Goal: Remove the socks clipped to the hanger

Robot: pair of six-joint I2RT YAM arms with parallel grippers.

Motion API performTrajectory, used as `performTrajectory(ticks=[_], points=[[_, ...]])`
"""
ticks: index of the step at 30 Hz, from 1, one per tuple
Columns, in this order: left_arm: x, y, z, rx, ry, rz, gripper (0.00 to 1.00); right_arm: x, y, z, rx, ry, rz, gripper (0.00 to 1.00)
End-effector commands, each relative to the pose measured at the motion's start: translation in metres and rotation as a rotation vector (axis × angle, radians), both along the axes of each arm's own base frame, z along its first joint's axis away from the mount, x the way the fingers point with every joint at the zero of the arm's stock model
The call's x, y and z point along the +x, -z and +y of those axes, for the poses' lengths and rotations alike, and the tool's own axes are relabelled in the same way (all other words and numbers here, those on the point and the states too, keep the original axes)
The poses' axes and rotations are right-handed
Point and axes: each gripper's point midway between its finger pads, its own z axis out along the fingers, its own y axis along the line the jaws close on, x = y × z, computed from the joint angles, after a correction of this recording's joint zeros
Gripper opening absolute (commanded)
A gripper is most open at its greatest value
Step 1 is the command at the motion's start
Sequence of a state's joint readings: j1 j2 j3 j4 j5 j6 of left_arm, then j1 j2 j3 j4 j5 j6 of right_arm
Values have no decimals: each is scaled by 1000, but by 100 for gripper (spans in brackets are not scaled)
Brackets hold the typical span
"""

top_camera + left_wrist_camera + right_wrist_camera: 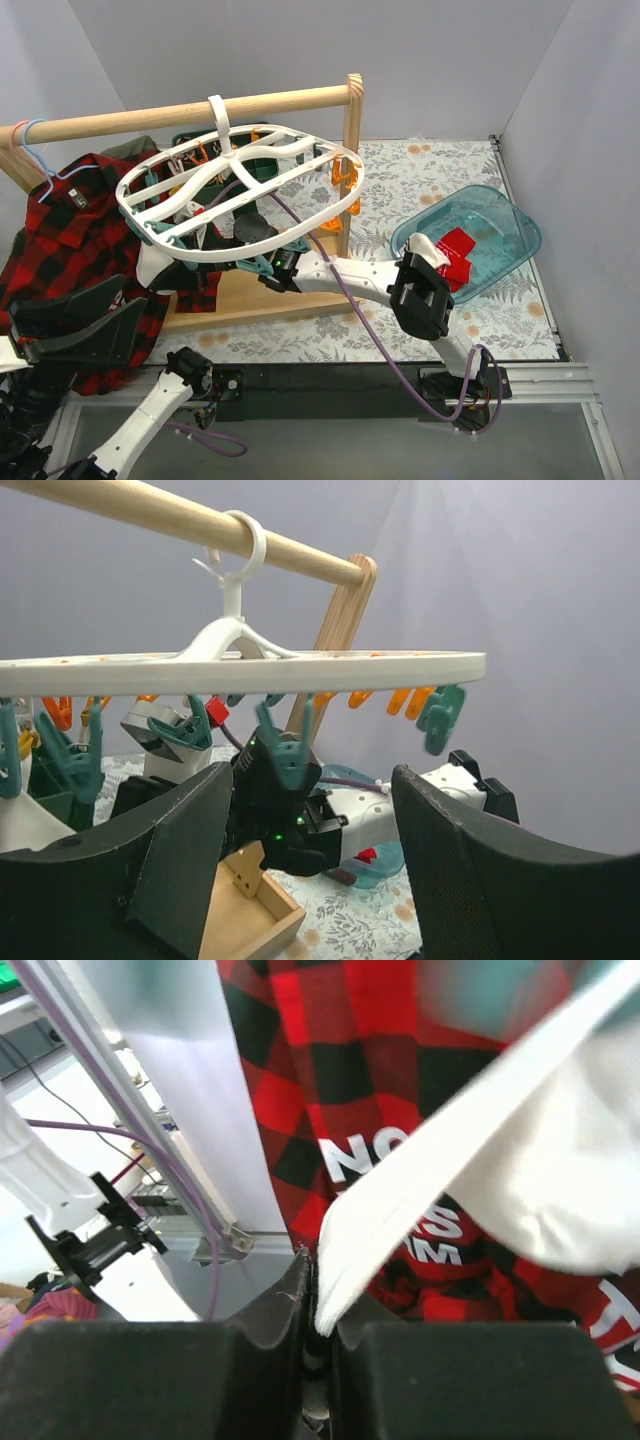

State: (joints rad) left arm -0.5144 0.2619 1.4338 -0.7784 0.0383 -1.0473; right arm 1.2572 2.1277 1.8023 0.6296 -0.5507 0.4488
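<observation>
Two arms worked at a floral-patterned table (430,170). Far left, a large red-and-black plaid shirt (60,250) hung from a thin blue-pink hanger (35,135) on the round wooden rail (180,110). In front of the shirt's lower part, the left gripper (312,785) had its black fingers (170,860) spread wide apart and held nothing; it pointed towards the space under the frame.

The large white plastic oval drying hanger (230,160) hung by its top hook from the middle of the rail, tilted a little, with small orange clips (343,178) and teal clips (440,715) under its rim. A pale cloth piece hung beneath it. The right arm reached in under the frame from the right. The right gripper (318,1305) was pinched tight on the edge of a fold of white cloth (450,1160), probably a sock's cuff, though the close view was too blurred to be sure; the plaid shirt filled the background behind it.

Further right, a clear teal plastic tub (505,235) sat on the table, well apart from the frame, with one small red sock with a white cuff (460,250) lying inside.
</observation>
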Motion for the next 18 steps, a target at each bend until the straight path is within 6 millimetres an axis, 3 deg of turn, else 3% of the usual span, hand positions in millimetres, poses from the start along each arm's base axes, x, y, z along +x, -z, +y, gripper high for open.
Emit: performTrajectory(ticks=[1,3,4,7,12,18], points=[[-4,-15,-6,51,28,-52,63,-15,-35,-15,67,-53,-21,15],[-23,-32,-17,95,118,-127,63,-16,-34,-14,65,-55,-19,18],[-17,-39,-26,126,141,-135,63,-15,-32,-14,63,-53,-19,18],[-28,-47,-49,187,277,-182,60,-14,-31,-13,60,-50,-13,21],[-14,-27,-86,254,448,-121,56,-12,-29,-15,53,-38,-8,25],[3,-11,-101,248,484,-100,55,-12,-27,-20,42,-25,1,36]])
